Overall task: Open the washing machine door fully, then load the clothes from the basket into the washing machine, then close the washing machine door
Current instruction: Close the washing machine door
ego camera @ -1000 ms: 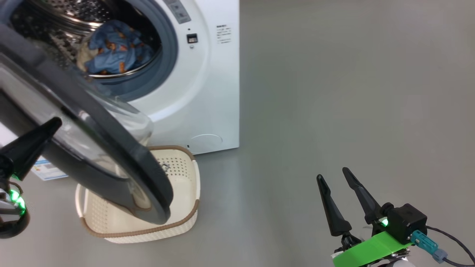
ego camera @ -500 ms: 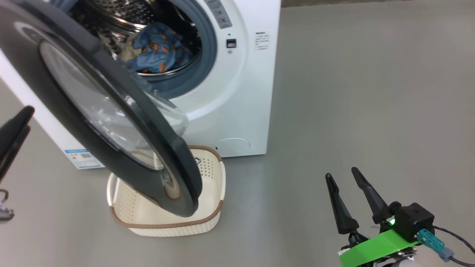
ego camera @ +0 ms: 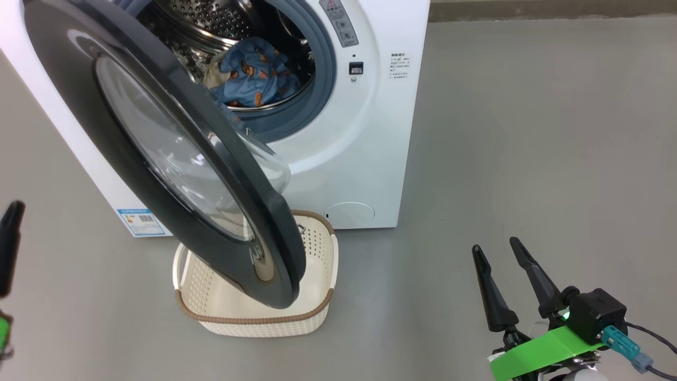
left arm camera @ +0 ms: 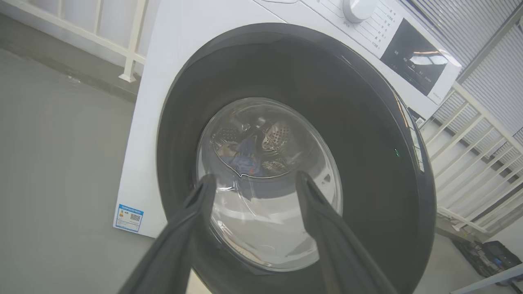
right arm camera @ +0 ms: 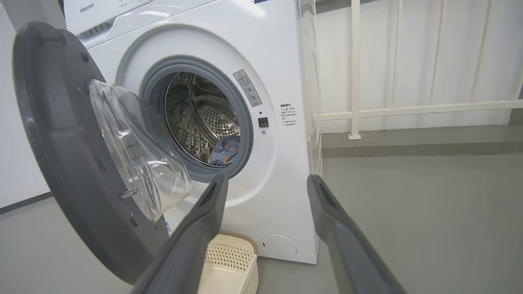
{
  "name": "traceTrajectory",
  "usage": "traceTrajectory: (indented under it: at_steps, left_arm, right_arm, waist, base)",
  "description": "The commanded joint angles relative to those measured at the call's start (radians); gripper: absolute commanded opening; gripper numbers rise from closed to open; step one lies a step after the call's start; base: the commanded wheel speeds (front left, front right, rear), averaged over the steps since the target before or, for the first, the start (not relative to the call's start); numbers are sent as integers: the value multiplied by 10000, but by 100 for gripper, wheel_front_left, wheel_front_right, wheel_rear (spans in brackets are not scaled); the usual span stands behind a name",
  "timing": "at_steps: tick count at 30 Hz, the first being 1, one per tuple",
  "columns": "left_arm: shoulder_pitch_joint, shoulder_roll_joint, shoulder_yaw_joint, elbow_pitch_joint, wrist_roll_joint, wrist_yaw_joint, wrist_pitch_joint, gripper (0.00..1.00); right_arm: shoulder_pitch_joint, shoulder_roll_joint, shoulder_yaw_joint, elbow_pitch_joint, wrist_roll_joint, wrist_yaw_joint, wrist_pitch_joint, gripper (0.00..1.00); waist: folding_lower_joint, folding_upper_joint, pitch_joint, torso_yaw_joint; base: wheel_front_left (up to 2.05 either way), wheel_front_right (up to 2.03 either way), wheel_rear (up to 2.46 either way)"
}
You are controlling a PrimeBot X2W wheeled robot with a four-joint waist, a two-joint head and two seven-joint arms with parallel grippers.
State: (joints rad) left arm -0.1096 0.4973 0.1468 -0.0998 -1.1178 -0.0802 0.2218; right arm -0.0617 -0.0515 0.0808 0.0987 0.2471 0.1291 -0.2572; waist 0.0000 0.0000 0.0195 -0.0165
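Inside the washing machine (ego camera: 365,148) lie the clothes (ego camera: 254,74) — door (ego camera: 169,153) half-open, left end effector (left arm camera: 254,176) and right end effector (ego camera: 494,244) both released.

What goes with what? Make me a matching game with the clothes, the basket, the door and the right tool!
Things:
1. clothes
2. basket
3. door
4. right tool

Places or states:
A. on the floor
B. open, holding nothing
C. inside the drum
D. swung partly open

Pairs: 1-C, 2-A, 3-D, 4-B
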Motion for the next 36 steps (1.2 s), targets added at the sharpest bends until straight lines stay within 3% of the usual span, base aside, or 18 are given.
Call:
traceTrajectory:
  at_steps: [1,8,17,26,36]
  left_arm:
    - [-155,516,385,-234,400,-128,-350,100]
    - [855,430,-93,-150,2501,-388,-2471,100]
    - [1535,206,-592,796,3876,-460,-4372,100]
    - [1832,-392,-555,1508,4872,-487,-4823,100]
    - [2118,-1174,-218,1161,5615,-501,-4833,100]
  right_arm:
    - [-335,13,200,-234,-116,16,-46,100]
    - [-262,13,84,-244,-171,16,-46,100]
    - [-277,13,41,-256,-245,16,-46,100]
    - [-253,13,84,-280,-229,16,-46,100]
    - [-239,13,166,-206,-329,16,-46,100]
  waist:
    - [0,0,-24,-6]
    - [0,0,-82,24]
    - [0,0,-96,7]
    - [0,0,-35,-68]
    - [0,0,-53,-145]
  base:
    - [0,0,0]
    - [0,0,0]
    - [0,0,0]
    - [0,0,0]
    - [0,0,0]
